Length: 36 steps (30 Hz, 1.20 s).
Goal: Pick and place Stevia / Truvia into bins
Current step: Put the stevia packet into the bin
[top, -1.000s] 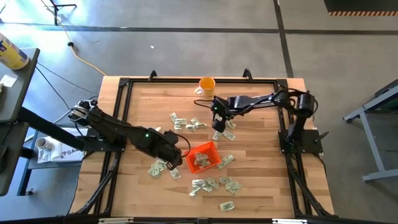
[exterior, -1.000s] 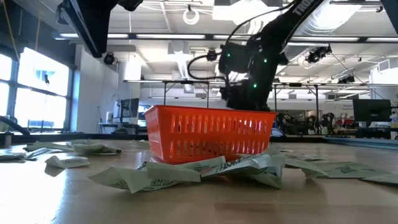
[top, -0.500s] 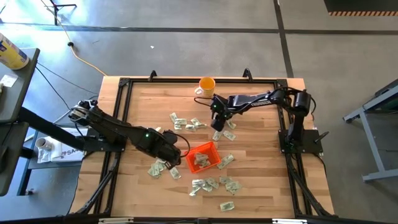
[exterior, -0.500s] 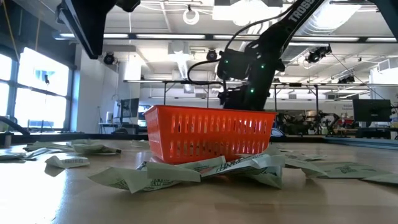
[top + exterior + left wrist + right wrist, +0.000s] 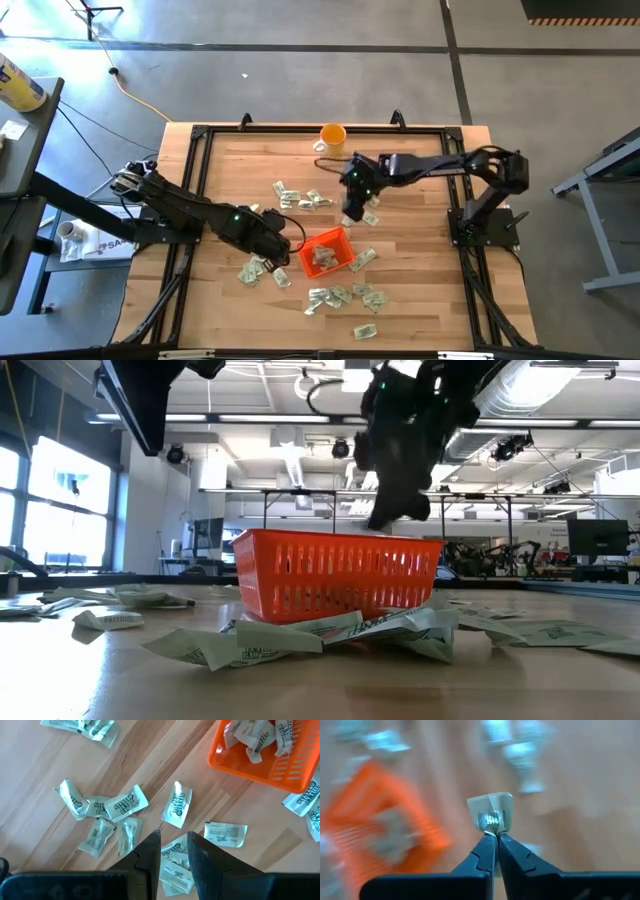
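Many pale green and white Stevia sachets [image 5: 340, 297] lie flat and scattered on the wooden table. The orange bin [image 5: 325, 252] stands near the middle, with a few sachets inside it [image 5: 255, 735]. My right gripper [image 5: 491, 836] hangs above the table just beyond the bin's far side [image 5: 349, 212], shut on one sachet [image 5: 492, 815]. My left gripper [image 5: 174, 847] hovers open over a cluster of sachets [image 5: 112, 807] to the left of the bin [image 5: 270, 264]. Nothing is between its fingers. My right gripper pinches one sachet by its edge [image 5: 491, 832] between the two fingertips. The sachet stands out past the tips, slightly curled, and is lifted clear of the table.
An orange mug [image 5: 332, 137] with a white handle stands near the far edge. More sachets lie in front of the bin [image 5: 300, 635] and toward the near edge [image 5: 365, 330]. A black frame [image 5: 200, 140] runs around the tabletop.
My right gripper has risen from the table behind the bin and drifted a little toward the near edge and the bin. Its elbow has swung toward the right edge. My left arm has kept still.
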Available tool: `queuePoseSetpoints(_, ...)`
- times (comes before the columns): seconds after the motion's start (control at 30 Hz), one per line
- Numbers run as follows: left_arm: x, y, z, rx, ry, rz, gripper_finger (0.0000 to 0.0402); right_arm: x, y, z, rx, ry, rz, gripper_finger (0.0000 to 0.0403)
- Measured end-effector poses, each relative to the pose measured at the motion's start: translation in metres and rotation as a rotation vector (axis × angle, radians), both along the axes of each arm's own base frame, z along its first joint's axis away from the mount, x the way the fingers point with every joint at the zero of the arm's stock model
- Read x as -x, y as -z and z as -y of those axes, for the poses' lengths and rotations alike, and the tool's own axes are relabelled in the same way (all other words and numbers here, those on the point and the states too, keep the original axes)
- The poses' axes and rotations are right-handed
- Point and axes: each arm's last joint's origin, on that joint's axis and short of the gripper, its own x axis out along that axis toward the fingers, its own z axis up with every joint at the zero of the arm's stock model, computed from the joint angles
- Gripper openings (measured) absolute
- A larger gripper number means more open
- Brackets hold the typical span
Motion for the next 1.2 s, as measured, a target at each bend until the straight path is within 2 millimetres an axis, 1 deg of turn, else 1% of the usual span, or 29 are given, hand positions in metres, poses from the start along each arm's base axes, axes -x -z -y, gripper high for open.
queuePoseSetpoints(0.1,0.0,0.0,0.0,-0.001,0.0,0.001,0.0129,-0.002,-0.006,-0.031,-0.065,-0.113,0.023,0.0006)
queuePoseSetpoints(0.23,-0.001,0.0,0.0,-0.005,-0.001,0.01,0.0129,-0.009,-0.002,-0.069,-0.081,-0.24,0.053,0.0009)
queuePoseSetpoints(0.33,-0.002,0.0,0.0,0.001,-0.002,0.018,0.0129,-0.014,-0.005,-0.09,-0.042,-0.282,0.111,0.0024)
queuePoseSetpoints(0.4,-0.002,0.0,0.001,0.007,-0.001,0.025,0.0129,-0.015,-0.006,-0.098,0.023,-0.266,0.136,0.004)
queuePoseSetpoints(0.47,-0.003,-0.001,0.001,0.005,-0.011,0.036,0.0129,-0.016,-0.007,-0.1,0.057,-0.254,0.141,0.0062)
queuePoseSetpoints(0.53,-0.003,-0.001,0.001,-0.001,-0.041,0.047,0.0129,-0.016,-0.007,-0.1,0.052,-0.245,0.144,0.0091)
queuePoseSetpoints(0.67,-0.003,-0.001,0.001,0.003,-0.058,0.053,0.0129,-0.016,-0.008,-0.1,-0.01,-0.197,0.137,0.0165)
queuePoseSetpoints(0.77,0.0,0.0,0.002,0.023,-0.055,0.018,0.0129,-0.012,-0.015,-0.1,-0.061,-0.176,0.141,0.022)
queuePoseSetpoints(0.83,0.006,0.001,0.001,0.024,-0.115,-0.035,0.0129,-0.007,-0.021,-0.1,-0.021,-0.149,0.132,0.0248)
queuePoseSetpoints(0.97,0.022,0.0,-0.006,-0.038,-0.29,-0.163,0.0129,0.013,-0.035,-0.1,0.117,-0.079,0.079,0.0278)
queuePoseSetpoints(1.07,0.026,0.001,-0.015,-0.104,-0.313,-0.191,0.0129,0.031,-0.044,-0.098,0.175,-0.043,0.008,0.0286)
queuePoseSetpoints(1.13,0.029,0.008,-0.03,-0.136,-0.338,-0.189,0.0129,0.042,-0.048,-0.095,0.211,-0.019,-0.045,0.0287)
queuePoseSetpoints(1.2,0.032,0.022,-0.052,-0.121,-0.405,-0.178,0.0129,0.05,-0.05,-0.093,0.249,0.003,-0.09,0.0287)
